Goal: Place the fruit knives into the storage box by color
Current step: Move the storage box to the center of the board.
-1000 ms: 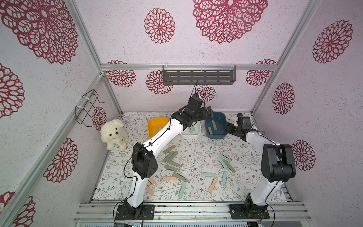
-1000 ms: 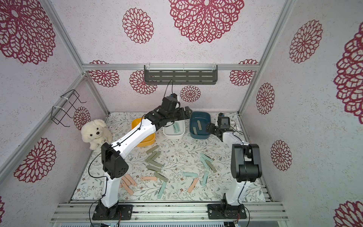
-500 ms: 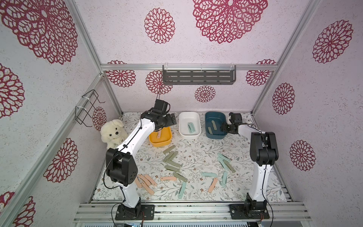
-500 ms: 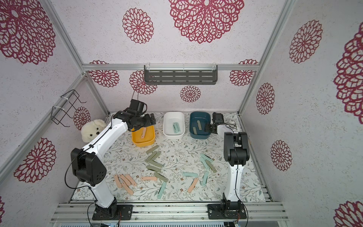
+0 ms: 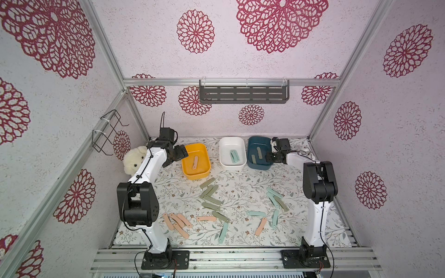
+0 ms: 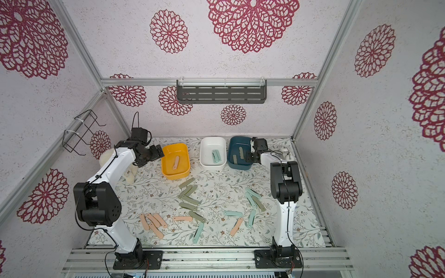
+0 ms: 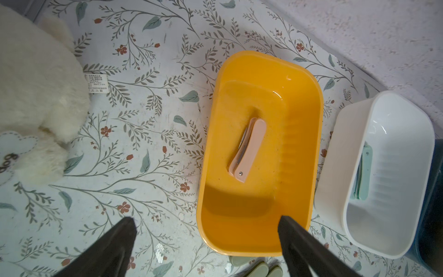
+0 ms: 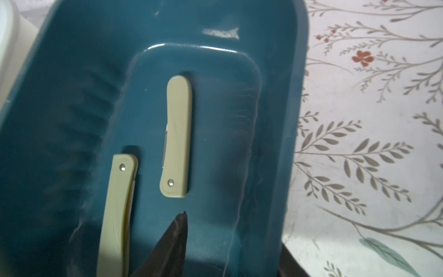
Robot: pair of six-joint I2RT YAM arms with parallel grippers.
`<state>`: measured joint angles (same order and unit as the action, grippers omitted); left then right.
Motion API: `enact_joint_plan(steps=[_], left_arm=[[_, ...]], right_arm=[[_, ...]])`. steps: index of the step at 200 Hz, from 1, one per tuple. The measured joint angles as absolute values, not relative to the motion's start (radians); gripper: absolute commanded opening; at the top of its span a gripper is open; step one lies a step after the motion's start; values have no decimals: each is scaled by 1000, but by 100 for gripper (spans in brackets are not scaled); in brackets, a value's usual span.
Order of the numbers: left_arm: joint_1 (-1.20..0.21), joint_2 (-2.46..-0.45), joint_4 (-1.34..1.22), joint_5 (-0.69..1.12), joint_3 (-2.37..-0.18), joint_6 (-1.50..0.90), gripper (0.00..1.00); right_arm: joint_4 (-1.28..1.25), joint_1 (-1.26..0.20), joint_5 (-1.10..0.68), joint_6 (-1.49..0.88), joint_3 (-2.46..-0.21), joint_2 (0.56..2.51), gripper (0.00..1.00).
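Three storage boxes stand in a row at the back: yellow [image 5: 186, 168], white [image 5: 224, 163] and dark blue [image 5: 251, 164]. A peach fruit knife [image 7: 247, 150] lies in the yellow one, mint knives [image 5: 234, 156] in the white one, and two sage knives [image 8: 178, 136] in the blue one. Loose sage [image 5: 209, 195], peach [image 5: 177, 222] and mint [image 5: 273, 199] knives are scattered on the table. My left gripper [image 7: 207, 221] is open and empty at the yellow box's near left corner. My right gripper [image 8: 233, 231] is open, its fingers either side of the blue box's right wall.
A white plush dog [image 5: 134, 160] sits at the back left, close behind my left arm. On the left wall hangs a wire rack [image 5: 108, 131]. A grey shelf [image 5: 243, 91] is fixed to the back wall. A small white object [image 5: 304, 151] lies in the back right corner.
My left arm has swung left from above the white box to beside the yellow box. My right gripper has moved onto the blue box's right wall and its fingers have narrowed.
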<state>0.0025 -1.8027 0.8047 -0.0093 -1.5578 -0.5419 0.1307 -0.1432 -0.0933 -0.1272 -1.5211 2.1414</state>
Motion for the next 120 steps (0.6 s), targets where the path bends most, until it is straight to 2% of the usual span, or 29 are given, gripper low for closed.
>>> enact_joint_plan(steps=[47,89,120], left_arm=[[64,-1896,712,156,-1542,-570,97],[63,-2049,657,286,-1591,-600,97],[62,-2120,639,345,-1618,-614,97]], right_arm=[[127,-164,-93,-102,-1521,2146,45],[111,-184,-115,-54,-1511,2146,39],[79,-184,-135,-32,-1491,2139,38]])
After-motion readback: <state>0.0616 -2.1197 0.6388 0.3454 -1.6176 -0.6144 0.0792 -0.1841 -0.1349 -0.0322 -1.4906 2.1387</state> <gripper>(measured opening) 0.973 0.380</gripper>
